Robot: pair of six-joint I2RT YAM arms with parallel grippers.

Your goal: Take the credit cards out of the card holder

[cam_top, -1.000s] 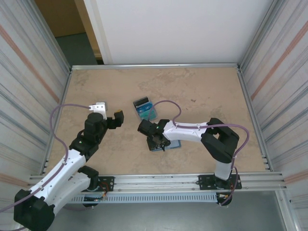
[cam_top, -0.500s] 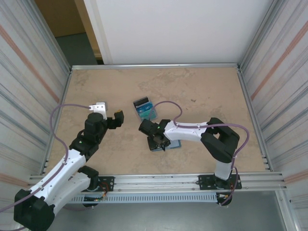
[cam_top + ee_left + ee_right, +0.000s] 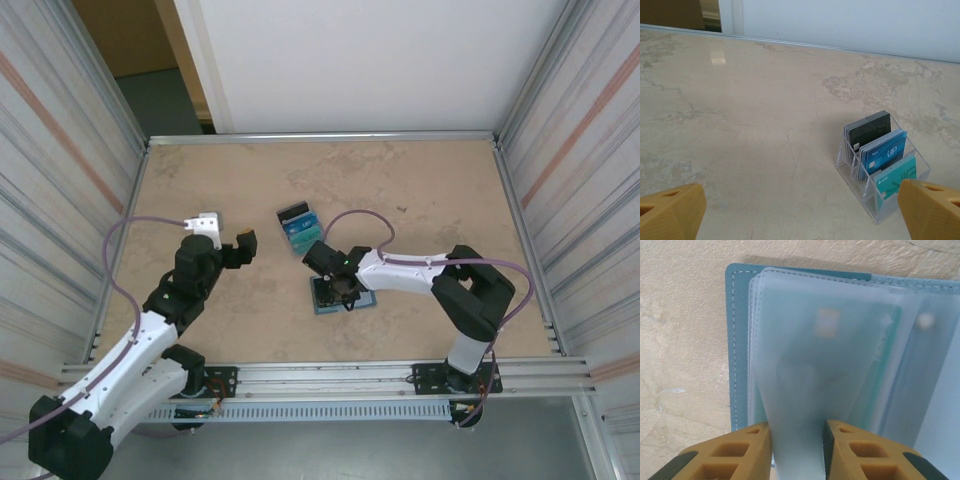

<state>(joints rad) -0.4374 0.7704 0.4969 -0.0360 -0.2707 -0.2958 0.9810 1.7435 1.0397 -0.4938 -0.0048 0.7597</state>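
**Right wrist and overhead views.** The card holder [image 3: 738, 340] lies open on the table [image 3: 450, 200], near the front edge and slightly right of centre. Its teal-blue cover has pale stitching along the edge, and a stack of frosted plastic sleeves fans from the spine.

The right gripper [image 3: 796, 452] is closing on the near edge of one frosted sleeve [image 3: 805, 390], with a finger to each side. Through the sleeves we see one of the credit cards [image 3: 827, 325] as a blurred chip patch. A teal card edge [image 3: 888, 345] shows to its right.

We judge the cards to be light, stiff and slick. The sleeves look soft and floppy, so they are likely to buckle or slip under a pinch. The holder looks light enough to lift or slide when a card is drawn. We would grip a card by its exposed edge at the pocket mouth and pull along the pocket while the cover is pinned down.

**Left wrist view.** The left gripper [image 3: 801, 210] is released, jaws wide, and hangs over bare table to the left. It faces a clear rack [image 3: 921, 169] that lies farther back than the holder and carries black, blue and teal cards.
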